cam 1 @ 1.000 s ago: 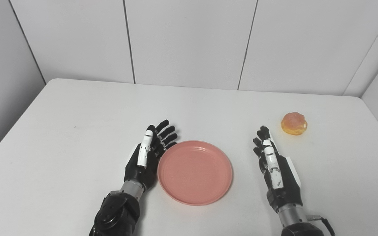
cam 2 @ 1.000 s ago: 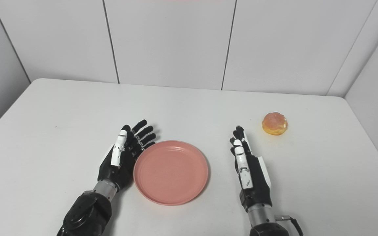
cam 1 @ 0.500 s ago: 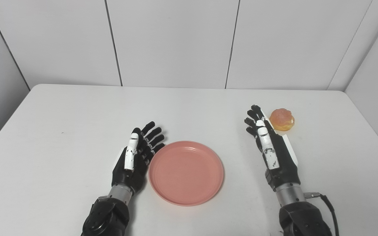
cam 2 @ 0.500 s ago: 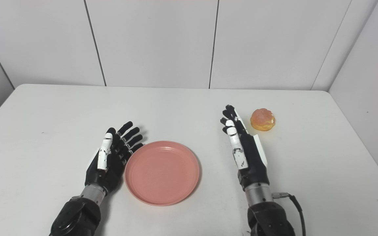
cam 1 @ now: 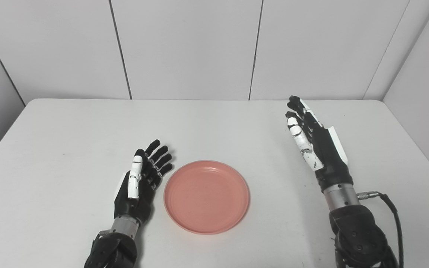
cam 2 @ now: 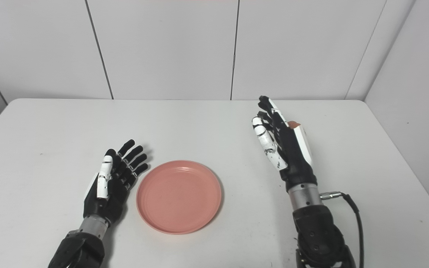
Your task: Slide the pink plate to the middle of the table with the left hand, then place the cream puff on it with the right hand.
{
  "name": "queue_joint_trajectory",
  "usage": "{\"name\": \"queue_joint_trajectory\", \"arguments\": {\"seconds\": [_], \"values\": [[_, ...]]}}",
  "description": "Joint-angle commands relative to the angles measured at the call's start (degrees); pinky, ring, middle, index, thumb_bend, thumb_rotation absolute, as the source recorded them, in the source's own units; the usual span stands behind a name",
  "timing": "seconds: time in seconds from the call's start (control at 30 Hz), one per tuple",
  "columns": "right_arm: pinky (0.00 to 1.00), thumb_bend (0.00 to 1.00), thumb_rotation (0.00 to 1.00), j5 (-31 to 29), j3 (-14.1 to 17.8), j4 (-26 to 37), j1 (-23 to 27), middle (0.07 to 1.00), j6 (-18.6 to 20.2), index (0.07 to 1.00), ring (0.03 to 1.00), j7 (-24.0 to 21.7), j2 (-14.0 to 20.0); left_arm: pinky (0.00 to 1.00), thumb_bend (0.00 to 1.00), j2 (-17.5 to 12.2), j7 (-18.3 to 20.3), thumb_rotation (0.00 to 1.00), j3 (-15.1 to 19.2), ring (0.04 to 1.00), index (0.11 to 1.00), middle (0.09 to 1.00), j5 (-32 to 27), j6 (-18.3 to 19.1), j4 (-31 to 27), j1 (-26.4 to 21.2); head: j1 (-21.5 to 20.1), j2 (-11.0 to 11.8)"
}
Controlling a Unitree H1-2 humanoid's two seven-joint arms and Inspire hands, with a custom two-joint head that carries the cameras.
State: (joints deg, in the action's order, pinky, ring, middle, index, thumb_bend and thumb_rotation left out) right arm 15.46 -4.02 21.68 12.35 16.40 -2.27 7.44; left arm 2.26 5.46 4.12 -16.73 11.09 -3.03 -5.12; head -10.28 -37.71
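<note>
Left eye view: the pink plate [cam 1: 206,196] lies on the table [cam 1: 62,149] about midway between the left and right edges, nearer the front edge than the back, so the slide looks done. The left hand [cam 1: 140,182] lies just beside the plate's left rim, apart from it, fingers spread and holding nothing. The step in hand appears to be the reach for the cream puff, which this view does not show at all. The right hand [cam 1: 313,143] is raised toward the back right part of the tabletop, fingers extended and apart, empty, and it probably hides the pastry.

Right eye view: a small orange sliver of the cream puff [cam 2: 293,124] peeps out at the far side of the right hand [cam 2: 283,143], right against the hand's outline; whether they touch cannot be told. The next move calls for bringing the palm over the puff, closing the fingers gently since it is likely soft, then carrying it left and forward to the plate [cam 2: 179,195]
</note>
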Motion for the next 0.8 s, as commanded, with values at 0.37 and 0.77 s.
{"name": "queue_joint_trajectory", "arguments": {"seconds": [0.37,0.77], "values": [[0.78,0.5,0.85,13.0,0.1,-3.1,9.2,0.931,-0.6,0.934,0.889,-0.8,9.1,0.89,0.48,-2.3,1.1,1.0,1.0,0.892,0.868,0.887,1.1,-7.8,4.2,1.9,-1.7,0.4],[0.74,0.63,0.64,20.9,-0.1,-9.0,13.6,0.943,1.3,0.929,0.892,-2.8,13.2,0.88,0.47,-2.6,0.8,1.0,0.7,0.867,0.849,0.863,1.7,-9.5,4.4,3.9,-2.9,0.9]]}}
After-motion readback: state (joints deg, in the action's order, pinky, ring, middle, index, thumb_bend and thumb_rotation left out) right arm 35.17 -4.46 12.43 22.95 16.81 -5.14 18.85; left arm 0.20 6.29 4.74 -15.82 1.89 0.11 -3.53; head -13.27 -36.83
